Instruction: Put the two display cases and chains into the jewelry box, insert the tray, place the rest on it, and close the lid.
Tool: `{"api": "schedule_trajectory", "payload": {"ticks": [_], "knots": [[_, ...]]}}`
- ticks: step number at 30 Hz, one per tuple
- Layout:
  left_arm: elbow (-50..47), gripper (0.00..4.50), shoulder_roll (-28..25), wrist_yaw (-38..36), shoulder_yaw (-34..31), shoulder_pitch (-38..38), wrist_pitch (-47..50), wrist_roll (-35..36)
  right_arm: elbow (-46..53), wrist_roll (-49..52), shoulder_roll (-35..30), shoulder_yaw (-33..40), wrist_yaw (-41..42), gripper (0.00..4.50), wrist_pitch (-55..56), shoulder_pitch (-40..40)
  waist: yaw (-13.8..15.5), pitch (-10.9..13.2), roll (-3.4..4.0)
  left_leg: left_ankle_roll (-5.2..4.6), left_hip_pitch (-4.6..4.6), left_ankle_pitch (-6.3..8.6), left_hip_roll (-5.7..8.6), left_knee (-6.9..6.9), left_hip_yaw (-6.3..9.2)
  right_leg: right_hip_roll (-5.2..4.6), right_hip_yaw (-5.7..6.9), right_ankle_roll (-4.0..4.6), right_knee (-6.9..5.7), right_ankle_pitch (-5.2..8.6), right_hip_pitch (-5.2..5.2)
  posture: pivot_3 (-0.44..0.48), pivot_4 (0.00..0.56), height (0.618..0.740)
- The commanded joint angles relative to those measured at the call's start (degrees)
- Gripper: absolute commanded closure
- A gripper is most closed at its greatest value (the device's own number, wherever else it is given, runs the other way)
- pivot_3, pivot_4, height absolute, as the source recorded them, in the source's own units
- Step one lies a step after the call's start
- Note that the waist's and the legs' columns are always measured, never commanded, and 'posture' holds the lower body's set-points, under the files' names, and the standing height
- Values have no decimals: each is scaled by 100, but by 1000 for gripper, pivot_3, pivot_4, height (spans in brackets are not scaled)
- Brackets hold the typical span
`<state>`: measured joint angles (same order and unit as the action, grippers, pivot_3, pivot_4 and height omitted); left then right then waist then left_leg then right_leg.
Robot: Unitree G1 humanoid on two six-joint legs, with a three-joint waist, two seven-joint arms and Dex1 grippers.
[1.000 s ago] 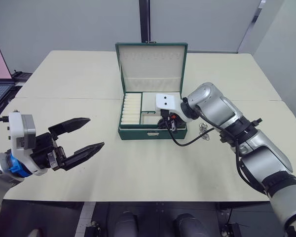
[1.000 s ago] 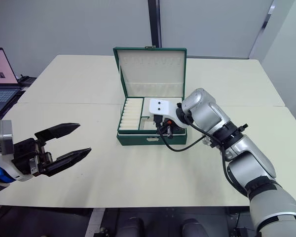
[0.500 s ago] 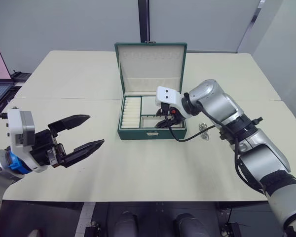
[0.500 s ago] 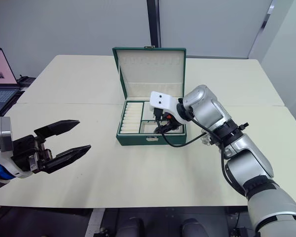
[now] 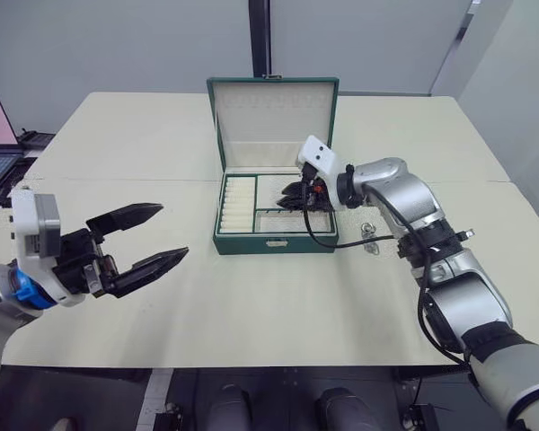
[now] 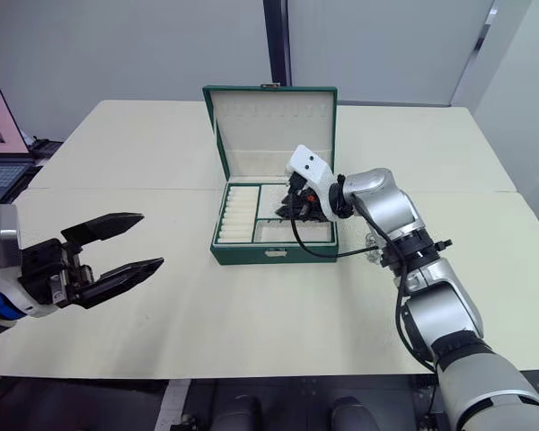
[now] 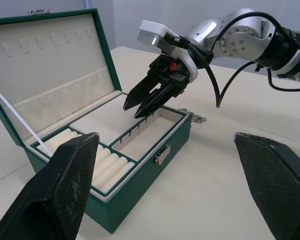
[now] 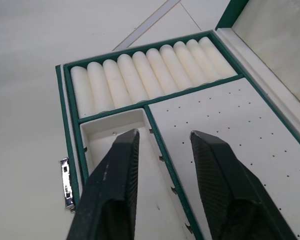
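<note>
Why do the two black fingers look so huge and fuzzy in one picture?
In the left wrist view the left gripper's fingers sit right by the camera, so they loom big and soft-edged, while the jewelry box behind them stays sharp. In the left eye view the same left gripper looks ordinary, with a soft shadow on the table.

Cream table [image 5: 251, 296] with open jewelry box [image 5: 274, 241], chain [image 5: 369, 236] beside it.
</note>
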<state>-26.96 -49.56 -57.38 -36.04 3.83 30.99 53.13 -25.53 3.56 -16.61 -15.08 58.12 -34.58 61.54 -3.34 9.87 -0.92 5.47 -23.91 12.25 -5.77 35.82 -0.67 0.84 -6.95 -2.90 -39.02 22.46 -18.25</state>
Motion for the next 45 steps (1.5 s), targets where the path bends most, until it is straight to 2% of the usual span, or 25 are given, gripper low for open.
{"api": "schedule_trajectory", "payload": {"ticks": [1, 4, 17, 29, 37, 41, 45], "knots": [[84, 0, -198, -45, -385, -29, -17, 38, -370, 78, 137, 277, -319, 3836, 351, 143, -1, 0, -1, 1, 0, 0, 0, 0, 0, 0, 0, 0, 1, 0, 0, 0, 150, 726], [152, 0, -231, -7, -469, -61, 1, 77, -784, 34, 269, 348, -520, 4480, 635, 159, -7, 1, 0, 3, 0, -2, 0, -1, -1, 0, 0, 0, 1, 0, -1, 0, 150, 726], [33, 0, -203, 173, -625, 0, 202, 252, -1581, -108, 417, 287, -773, 4480, 1029, 96, -9, 0, -2, 4, 1, -2, -1, -2, -1, -1, 0, 0, 0, 0, 0, 0, 150, 726], [-84, 0, -231, 316, -574, -16, 285, 318, -1543, -193, 390, 170, -655, 4480, 1065, -34, -8, -1, -3, 5, 2, -3, -1, -1, 1, -1, 2, 0, -1, 0, 2, 0, 150, 726], [-95, 0, -142, 188, -678, 232, 162, 267, -1467, -217, 376, 167, -593, 4480, 1066, -99, -8, -1, -4, 5, 2, -3, -1, -1, 0, -1, 2, 0, -1, 0, 1, 0, 150, 726], [-27, 0, -132, 88, -683, 286, 86, 245, -682, 76, 256, 467, -596, 4480, 666, -23, -6, 0, -3, 5, 0, -3, -1, -2, 0, -1, 2, 0, -1, 0, 0, 0, 150, 726], [90, 0, -191, -22, -710, 241, 57, 247, 925, 514, -168, 931, -653, 4480, 127, -285, 25, 3, -2, 6, -9, -2, -1, -3, 0, -2, 3, 0, 2, 0, -3, 0, 150, 726]]}}
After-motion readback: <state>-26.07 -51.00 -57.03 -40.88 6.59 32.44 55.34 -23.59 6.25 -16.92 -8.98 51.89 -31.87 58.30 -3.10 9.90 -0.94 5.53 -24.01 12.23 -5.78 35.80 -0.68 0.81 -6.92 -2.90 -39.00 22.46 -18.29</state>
